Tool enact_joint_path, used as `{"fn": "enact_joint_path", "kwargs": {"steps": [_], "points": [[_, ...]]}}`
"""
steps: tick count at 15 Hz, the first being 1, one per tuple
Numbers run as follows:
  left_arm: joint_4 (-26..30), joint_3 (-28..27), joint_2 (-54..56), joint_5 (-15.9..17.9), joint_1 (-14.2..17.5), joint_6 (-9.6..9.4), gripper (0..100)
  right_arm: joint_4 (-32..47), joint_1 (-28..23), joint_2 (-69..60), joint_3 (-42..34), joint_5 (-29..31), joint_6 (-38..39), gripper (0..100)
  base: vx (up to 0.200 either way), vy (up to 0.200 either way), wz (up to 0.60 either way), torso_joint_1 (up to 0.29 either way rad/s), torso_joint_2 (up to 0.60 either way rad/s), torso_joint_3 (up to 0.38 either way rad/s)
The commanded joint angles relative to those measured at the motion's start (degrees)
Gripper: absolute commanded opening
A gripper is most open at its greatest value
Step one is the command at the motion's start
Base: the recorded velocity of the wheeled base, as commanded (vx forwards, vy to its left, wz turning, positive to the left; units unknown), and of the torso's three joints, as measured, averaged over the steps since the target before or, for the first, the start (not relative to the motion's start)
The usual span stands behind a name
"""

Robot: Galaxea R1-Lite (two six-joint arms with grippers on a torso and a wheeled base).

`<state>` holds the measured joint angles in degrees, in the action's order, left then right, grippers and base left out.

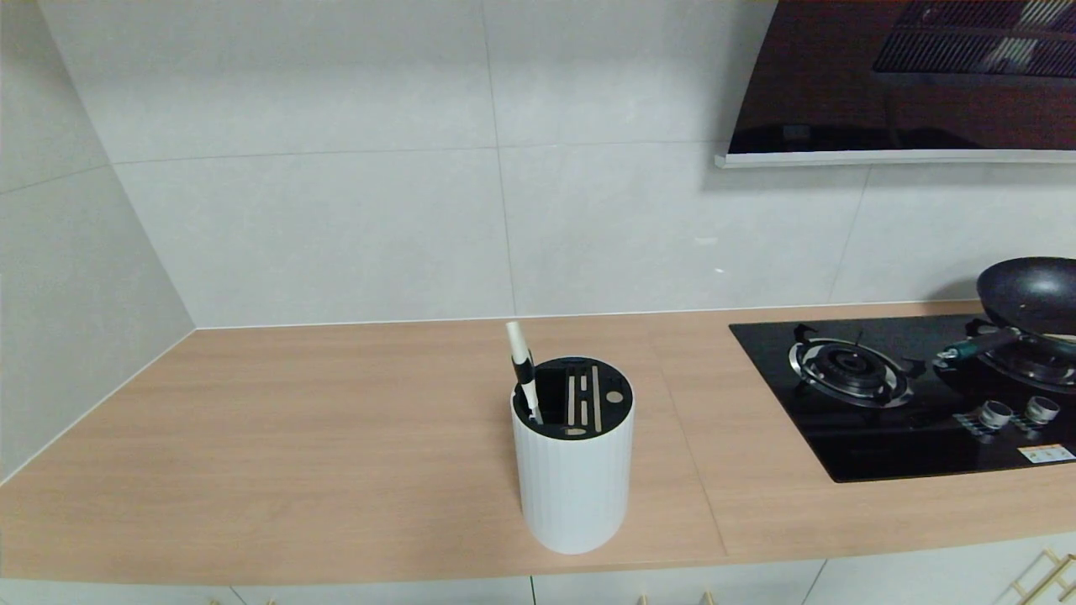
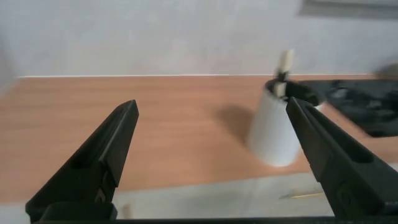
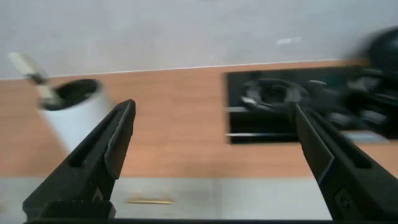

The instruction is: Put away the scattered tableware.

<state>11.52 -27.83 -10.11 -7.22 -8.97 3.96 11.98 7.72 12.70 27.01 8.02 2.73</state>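
Observation:
A white cylindrical utensil holder [image 1: 574,470] with a black slotted top stands on the wooden counter [image 1: 294,445] near its front edge. One utensil with a cream and black handle [image 1: 522,368] sticks up from its left slot, leaning left. In the left wrist view the holder [image 2: 273,127] stands beyond my left gripper [image 2: 211,115], whose black fingers [image 2: 112,149] are spread wide with nothing between them. My right gripper [image 3: 211,115] is open too and holds nothing; the holder [image 3: 78,118] is off to one side of it.
A black gas hob [image 1: 908,395] is set into the counter at the right, with a dark wok [image 1: 1030,294] on the far burner. A range hood [image 1: 899,84] hangs above it. Tiled walls [image 1: 336,210] close the back and left.

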Motion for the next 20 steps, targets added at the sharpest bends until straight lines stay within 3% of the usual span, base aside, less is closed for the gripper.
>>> {"fn": "enact_joint_path", "kwargs": {"steps": [1, 2, 4, 6, 7, 9, 10, 11, 12, 13, 15, 16, 17, 20], "points": [[-0.6, 0.6, 4.6, -1.3, 4.1, -0.36, 100, 2.3, -8.3, -10.9, -3.9, -0.8, -1.8, 100, 0.000, 0.000, 0.00, 0.000, 0.00, 0.000], [-0.7, 0.8, 5.5, -0.8, 6.5, -0.62, 100, 2.3, -8.4, -12.4, -5.4, -1.5, -2.3, 100, 0.000, 0.000, 0.00, 0.000, 0.00, 0.000], [-0.7, 4.6, 9.8, 2.5, 9.4, -5.02, 100, 0.4, -8.2, -12.6, -8.7, -0.4, -2.3, 100, 0.000, 0.000, 0.00, 0.000, 0.00, 0.000], [-1.9, 9.1, 10.0, -0.9, 9.4, -5.19, 100, -3.8, -8.2, -12.6, -13.0, -0.2, -1.9, 100, 0.000, 0.000, 0.00, 0.000, 0.00, 0.000], [-3.1, 13.9, 10.0, -1.0, 9.4, -5.28, 100, -10.3, -8.2, -12.6, -19.5, -0.3, -2.0, 100, 0.000, 0.000, 0.00, 0.000, 0.00, 0.000], [-9.9, 22.7, 10.0, -1.0, 9.4, -5.46, 100, -20.9, -8.2, -12.5, -27.0, -0.6, -2.3, 100, 0.000, 0.000, 0.00, 0.000, 0.00, 0.000], [-15.2, 27.7, 10.0, -0.7, 9.4, -5.63, 100, -19.7, -8.2, -12.6, -26.9, -1.3, -2.0, 100, 0.000, 0.000, 0.00, 0.000, 0.00, 0.000], [-14.7, 27.8, 10.1, 0.1, 9.3, -5.02, 100, -18.4, -8.2, -12.6, -27.0, -1.5, -2.1, 100, 0.000, 0.000, 0.00, 0.000, 0.00, 0.000], [-13.1, 27.7, 10.0, 2.3, 9.3, -2.29, 100, -13.2, -8.2, -12.5, -26.8, -2.0, -2.3, 100, 0.000, 0.000, 0.00, 0.000, 0.00, 0.000], [-13.1, 27.7, 10.0, 3.0, 9.3, -2.20, 100, -14.8, -8.1, -12.6, -27.0, -2.1, -2.4, 100, 0.000, 0.000, 0.00, 0.000, 0.00, 0.000], [-12.0, 27.8, 10.1, 5.2, 9.3, -3.96, 100, -14.6, -8.1, -12.6, -27.0, -2.6, -2.6, 100, 0.000, 0.000, 0.00, 0.000, 0.00, 0.000], [-11.3, 27.8, 10.0, 8.0, 9.3, -4.75, 100, -14.5, -8.1, -12.6, -27.0, -3.8, -3.2, 100, 0.000, 0.000, 0.00, 0.000, 0.00, 0.000], [-11.3, 27.7, 10.0, 8.4, 9.3, -5.28, 100, -11.6, -8.1, -12.5, -26.9, -7.3, -3.3, 100, 0.000, 0.000, 0.00, 0.000, 0.00, 0.000], [-11.3, 27.7, 10.0, 8.4, 9.3, -4.93, 100, -12.0, -8.0, -12.5, -27.0, -8.4, -3.0, 100, 0.000, 0.000, 0.00, 0.000, 0.00, 0.000]]}}
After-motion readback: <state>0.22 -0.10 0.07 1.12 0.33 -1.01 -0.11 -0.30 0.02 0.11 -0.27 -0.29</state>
